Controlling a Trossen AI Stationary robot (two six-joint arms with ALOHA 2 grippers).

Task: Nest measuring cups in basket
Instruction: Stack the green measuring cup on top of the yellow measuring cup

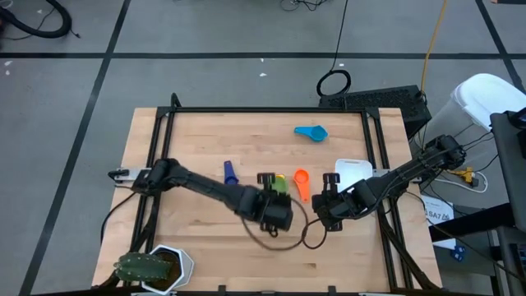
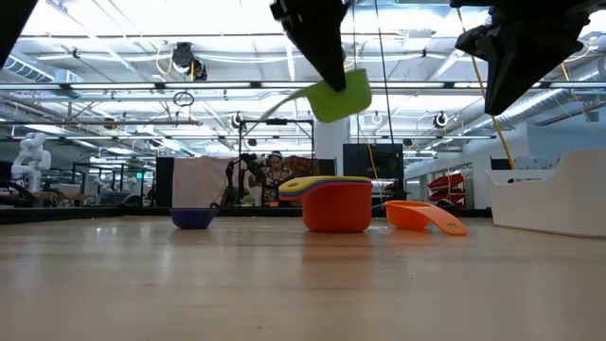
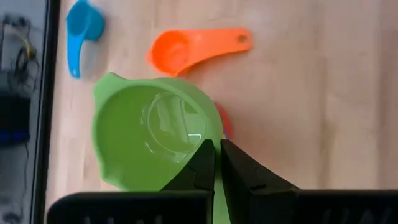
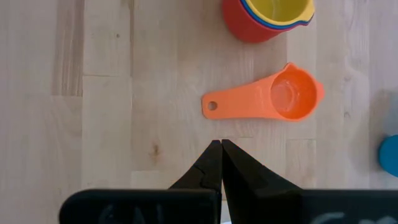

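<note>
My left gripper [image 1: 278,196] is shut on a green cup [image 3: 155,140] and holds it in the air [image 2: 343,95] over a red cup [image 2: 338,210]. The red cup stands on the table with a blue and a yellow cup nested inside [image 4: 277,9]. My right gripper [image 4: 221,152] is shut and empty above the table [image 2: 492,99], just near of an orange cup [image 4: 267,99] that lies on its base. A light blue cup [image 1: 311,131] and a dark blue cup [image 1: 229,173] rest on the table. The white basket [image 1: 353,171] stands at the right. My left gripper pinches the green cup's handle [image 3: 216,186] between its two fingers, right where the handle joins the bowl. The fingers come from above, slanting down, and lie along the handle. The cup is lifted clear, open side up and clearly tilted, above the red cup stack.
A white hexagonal pot with a green plant [image 1: 156,267] stands at the near left corner. Dark rails [image 1: 271,111] frame the wooden tabletop. A loose cable loops in the air near my grippers [image 1: 279,238].
</note>
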